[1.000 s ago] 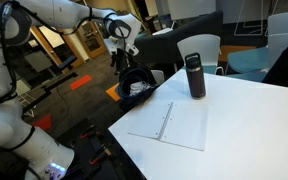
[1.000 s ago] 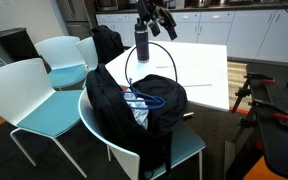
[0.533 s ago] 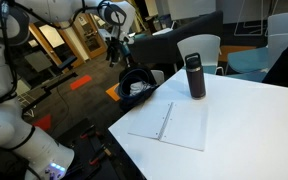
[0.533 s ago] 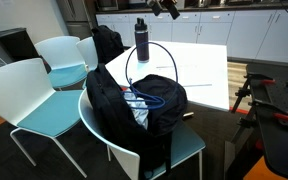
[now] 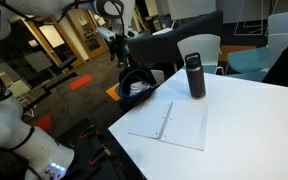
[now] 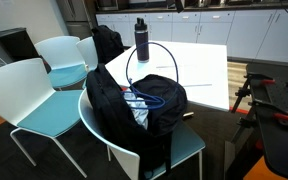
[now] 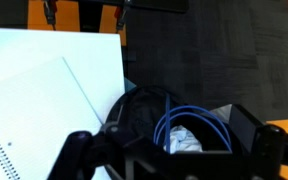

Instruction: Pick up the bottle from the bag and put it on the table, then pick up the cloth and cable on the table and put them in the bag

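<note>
In an exterior view the dark, capped bottle [image 5: 195, 76] stands upright on the white table [image 5: 252, 120], right of centre, with the open bag [image 5: 136, 88] left of it

In an exterior view the bottle [image 6: 141, 39] is at top centre, and the black bag [image 6: 114, 110] below it holds a blue cable [image 6: 156, 98]

In the wrist view the gripper [image 7: 174, 158] is spread wide and empty along the bottom edge

Soft, even room light filled both exterior views. The white table [image 5: 229, 115] came out bright and almost featureless, with only a faint, short shadow at the foot of the bottle [image 5: 194, 76]. The black bag [image 6: 119, 115] lost most of its detail in darkness. The wrist view was dimmer and softer, and the gripper [image 7: 172, 150] showed as a blurred, dark silhouette along the bottom edge.
</note>
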Tool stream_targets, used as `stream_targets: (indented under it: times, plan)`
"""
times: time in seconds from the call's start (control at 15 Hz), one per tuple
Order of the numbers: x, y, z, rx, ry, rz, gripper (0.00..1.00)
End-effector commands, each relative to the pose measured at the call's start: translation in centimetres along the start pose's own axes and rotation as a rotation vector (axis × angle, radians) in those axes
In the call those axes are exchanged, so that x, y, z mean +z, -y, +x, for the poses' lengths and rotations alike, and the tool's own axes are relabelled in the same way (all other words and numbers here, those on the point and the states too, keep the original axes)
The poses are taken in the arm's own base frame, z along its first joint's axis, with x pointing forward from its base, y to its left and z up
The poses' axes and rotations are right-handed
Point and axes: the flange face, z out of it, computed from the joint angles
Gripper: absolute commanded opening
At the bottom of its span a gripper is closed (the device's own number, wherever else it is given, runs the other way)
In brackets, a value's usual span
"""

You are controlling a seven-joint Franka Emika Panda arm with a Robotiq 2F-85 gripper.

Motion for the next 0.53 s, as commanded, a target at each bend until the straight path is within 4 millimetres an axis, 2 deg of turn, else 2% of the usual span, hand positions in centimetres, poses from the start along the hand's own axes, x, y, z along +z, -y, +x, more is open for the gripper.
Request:
stream_targets:
  times: [0.0,0.2,0.47]
  plan:
    - [2.4,-4.5,-0.7,-0.124,-0.149,0.032,1.0]
    - [5.3,-7.1,0.7,-0.214,-0.289,0.06,1.0]
    - [8.8,-7.3,2.4,-0.317,-0.466,0.148,1.0]
